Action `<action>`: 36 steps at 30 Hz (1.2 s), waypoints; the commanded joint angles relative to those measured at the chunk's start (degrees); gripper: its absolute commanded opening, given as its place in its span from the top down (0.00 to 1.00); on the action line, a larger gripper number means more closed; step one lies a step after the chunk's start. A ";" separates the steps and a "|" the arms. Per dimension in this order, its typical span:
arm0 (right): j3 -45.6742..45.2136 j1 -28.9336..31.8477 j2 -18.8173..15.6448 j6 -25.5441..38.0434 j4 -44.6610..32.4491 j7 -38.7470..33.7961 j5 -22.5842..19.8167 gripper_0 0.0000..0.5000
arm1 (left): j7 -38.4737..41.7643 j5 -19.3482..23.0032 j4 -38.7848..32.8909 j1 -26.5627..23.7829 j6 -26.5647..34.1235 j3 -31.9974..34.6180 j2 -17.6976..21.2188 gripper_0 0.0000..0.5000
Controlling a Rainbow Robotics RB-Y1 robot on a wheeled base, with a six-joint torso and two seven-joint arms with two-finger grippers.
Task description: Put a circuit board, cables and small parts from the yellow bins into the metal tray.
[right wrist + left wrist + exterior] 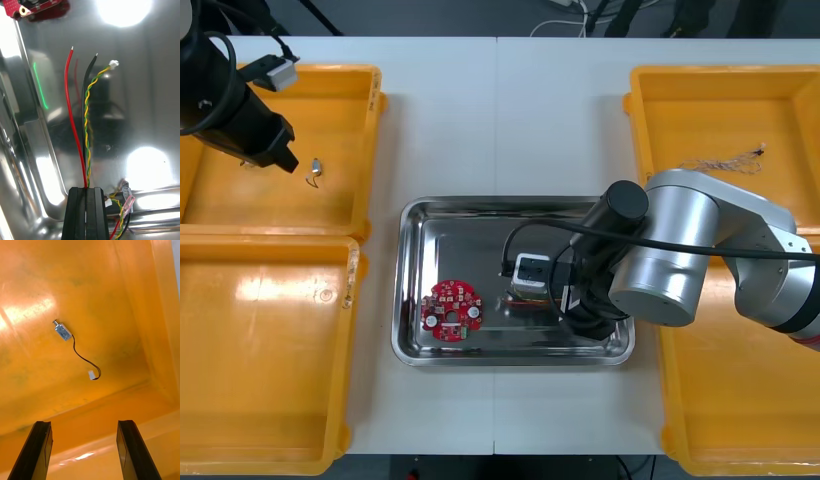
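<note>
The right claw (pixel 86 189) is sitting low inside the shiny metal tray (pixel 480 208) at the middle of the light worktop (pixel 480 120). It is clenching a bundle of red, black and twisted yellow-green cables (pixel 88 150), which is lying along the tray floor near the round red circuit board (pixel 451 310). The left claw (pixel 84 423) is hanging released over a small metal part with a black wire (pixel 62 331) in the far left yellow bin (pixel 350 90).

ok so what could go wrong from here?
1. The right gripper is shut on the cables low in the metal tray; their free ends point toward the circuit board, so dragging might nudge it.
2. The left gripper hangs open over a yellow bin; the small metal part lies ahead of it, trailing a thin lead, so a grasp might catch only the lead.
</note>
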 commanded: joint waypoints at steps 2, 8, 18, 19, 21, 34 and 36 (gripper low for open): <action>2.03 -0.39 -0.87 -0.60 -0.25 2.25 -0.04 1.00 | -8.04 -1.50 3.47 -4.27 -2.64 1.91 1.91 0.00; 3.00 -0.39 -0.87 -0.42 -0.34 2.25 0.22 1.00 | -16.92 -2.46 8.83 -5.50 -5.54 1.99 1.91 0.00; 3.00 -0.12 -0.08 -0.78 -0.34 1.89 2.51 0.87 | -29.22 -3.78 17.27 -7.17 -11.87 2.52 1.91 0.00; 3.00 -0.12 -0.08 -0.78 -0.34 1.98 2.68 0.79 | -30.02 -3.78 17.71 -7.26 -12.40 2.52 1.91 0.00; 3.00 -0.21 0.00 -0.78 -0.34 2.16 3.03 0.50 | -32.13 -3.87 18.85 -7.26 -14.07 2.52 1.91 0.00; 0.71 -0.21 0.18 -0.34 -0.42 2.25 2.68 0.00 | -42.85 -5.28 23.07 -7.26 -20.39 3.22 1.91 0.00; -0.78 -0.12 0.18 0.10 -0.69 2.25 1.80 0.00 | -44.69 -5.45 24.12 -7.26 -21.89 3.31 1.91 0.00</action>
